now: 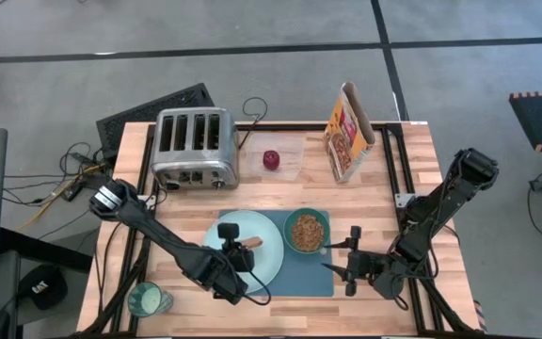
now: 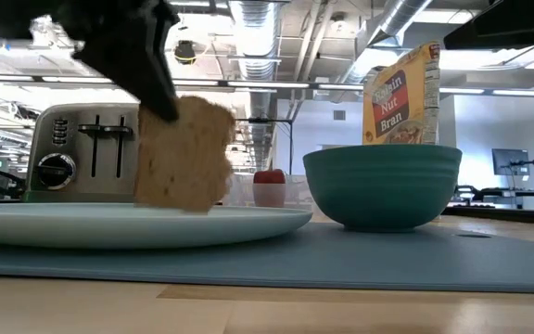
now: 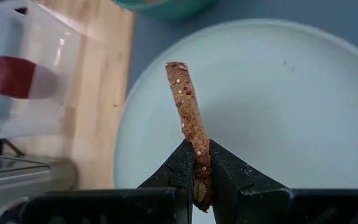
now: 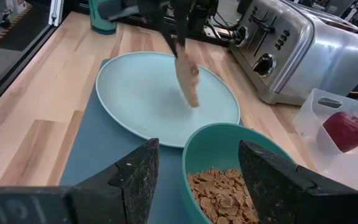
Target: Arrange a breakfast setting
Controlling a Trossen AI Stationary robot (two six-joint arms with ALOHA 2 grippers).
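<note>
The left gripper (image 3: 196,177) pinches 1 brown toast slice (image 3: 187,118) on edge above the pale mint plate (image 3: 291,106), seemingly to lay it flat. The green bowl (image 1: 307,232) of cereal sits at the plate's 3 o'clock on the blue mat (image 1: 299,278). The right gripper (image 1: 351,262) waits at the bowl's 4 o'clock, fingers spread and empty.

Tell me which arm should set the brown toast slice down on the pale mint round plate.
Left, most likely. The left gripper is shut on the brown toast slice, holding it on edge over the pale mint round plate. The right gripper is open and empty beside the green bowl.
</note>
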